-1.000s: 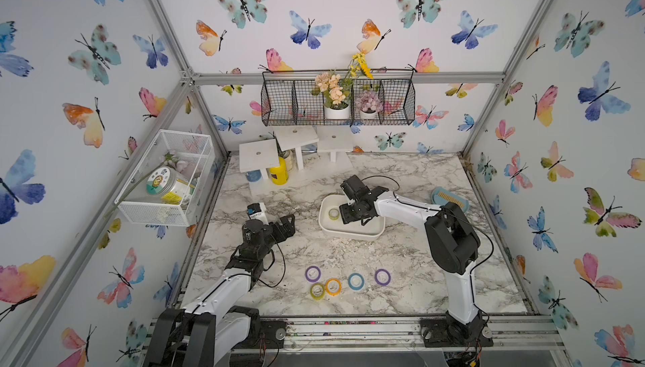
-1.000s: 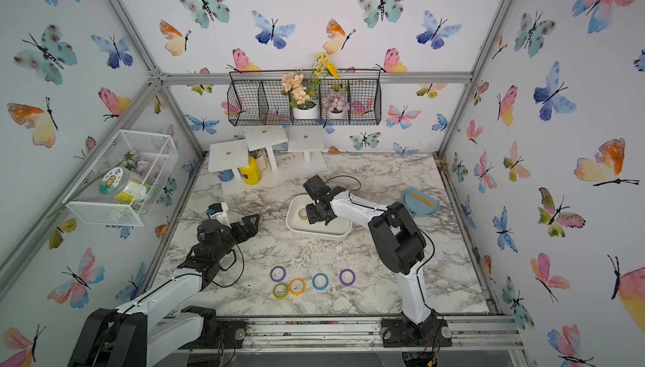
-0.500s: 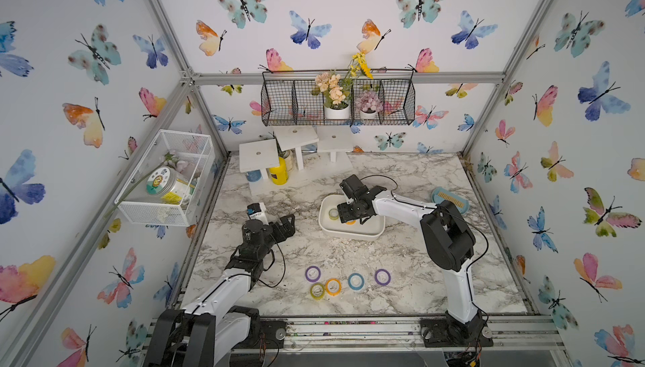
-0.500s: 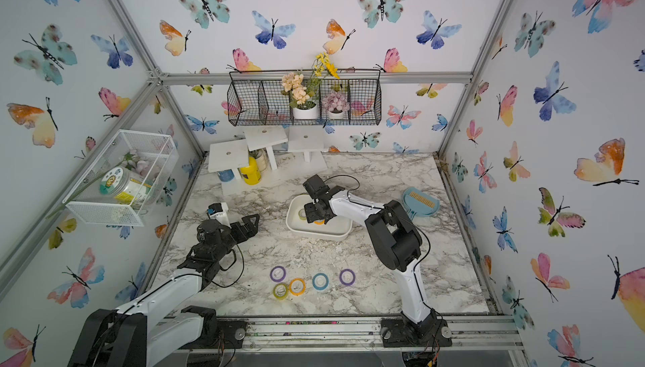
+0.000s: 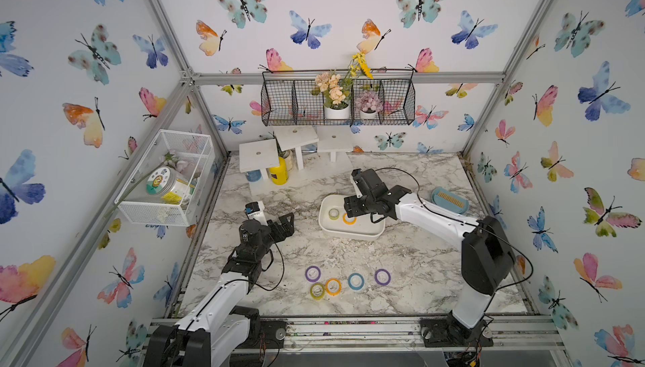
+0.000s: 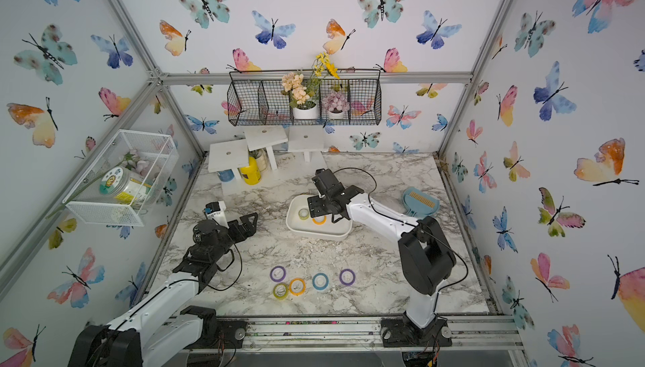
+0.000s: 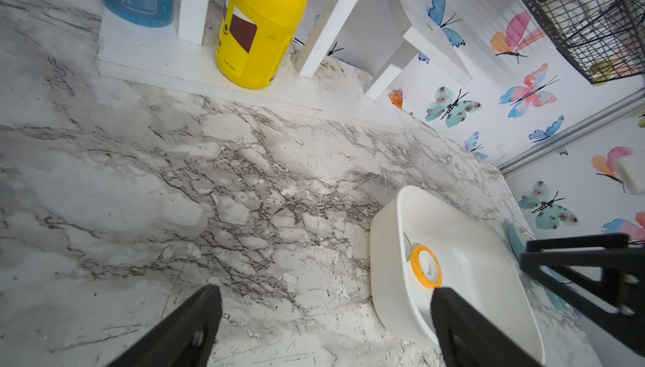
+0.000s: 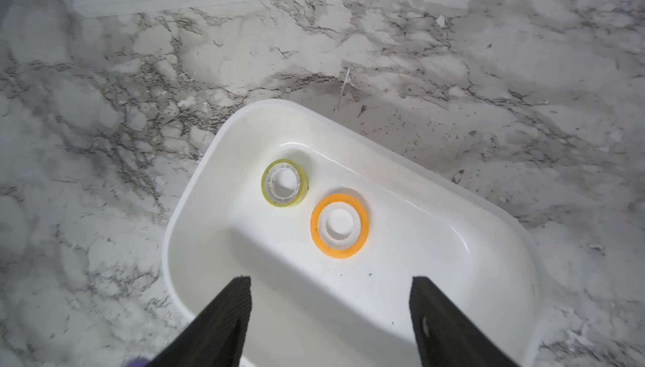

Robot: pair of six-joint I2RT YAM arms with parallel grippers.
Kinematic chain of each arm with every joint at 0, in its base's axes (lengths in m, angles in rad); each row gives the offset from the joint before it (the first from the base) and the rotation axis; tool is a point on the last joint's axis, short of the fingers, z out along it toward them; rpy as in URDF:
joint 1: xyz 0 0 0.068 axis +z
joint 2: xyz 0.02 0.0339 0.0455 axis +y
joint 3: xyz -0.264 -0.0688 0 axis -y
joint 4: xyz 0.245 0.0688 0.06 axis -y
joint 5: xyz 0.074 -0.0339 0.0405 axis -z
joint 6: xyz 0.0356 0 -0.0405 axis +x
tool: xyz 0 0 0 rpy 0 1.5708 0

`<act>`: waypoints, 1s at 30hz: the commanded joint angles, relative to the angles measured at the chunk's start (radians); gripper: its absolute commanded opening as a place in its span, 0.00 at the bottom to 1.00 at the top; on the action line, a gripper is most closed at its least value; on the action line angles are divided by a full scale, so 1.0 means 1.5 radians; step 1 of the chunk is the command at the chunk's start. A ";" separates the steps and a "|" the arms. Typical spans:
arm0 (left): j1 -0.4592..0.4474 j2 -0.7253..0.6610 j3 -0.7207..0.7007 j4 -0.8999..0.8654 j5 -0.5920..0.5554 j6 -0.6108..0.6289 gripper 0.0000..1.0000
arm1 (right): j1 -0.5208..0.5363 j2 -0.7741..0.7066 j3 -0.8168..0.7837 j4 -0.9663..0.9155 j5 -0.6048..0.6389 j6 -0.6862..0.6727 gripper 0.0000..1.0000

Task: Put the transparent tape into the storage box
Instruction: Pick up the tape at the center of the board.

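Evidently the right gripper hovers empty, jaws spread wide, above the storage box at the centre of both top views, apparently since the transparent tape already lies flat inside beside an orange roll, while the left gripper waits wide open.

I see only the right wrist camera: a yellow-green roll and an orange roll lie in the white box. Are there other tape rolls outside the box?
Observer: Yes, five lie on the table, apart from the storage box: a purple roll, a yellow-green roll, an orange roll, a blue roll and a second purple roll.
Operator: Where is the left gripper?
Observer: The left gripper is open and empty, over bare table beside the box, not touching it.
Operator: Is anything else on the table near the box?
Observer: A blue oval dish lies on the far side of the right arm, apart from the box.
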 commanded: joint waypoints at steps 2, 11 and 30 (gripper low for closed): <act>-0.004 -0.045 0.052 -0.141 0.029 0.039 0.99 | -0.004 -0.120 -0.125 0.091 0.076 -0.022 0.81; -0.098 -0.167 0.097 -0.393 -0.012 0.006 0.99 | -0.004 -0.327 -0.403 0.295 0.215 -0.029 0.92; -0.523 -0.041 0.166 -0.620 -0.223 -0.216 0.99 | -0.005 -0.503 -0.585 0.399 0.434 0.021 0.99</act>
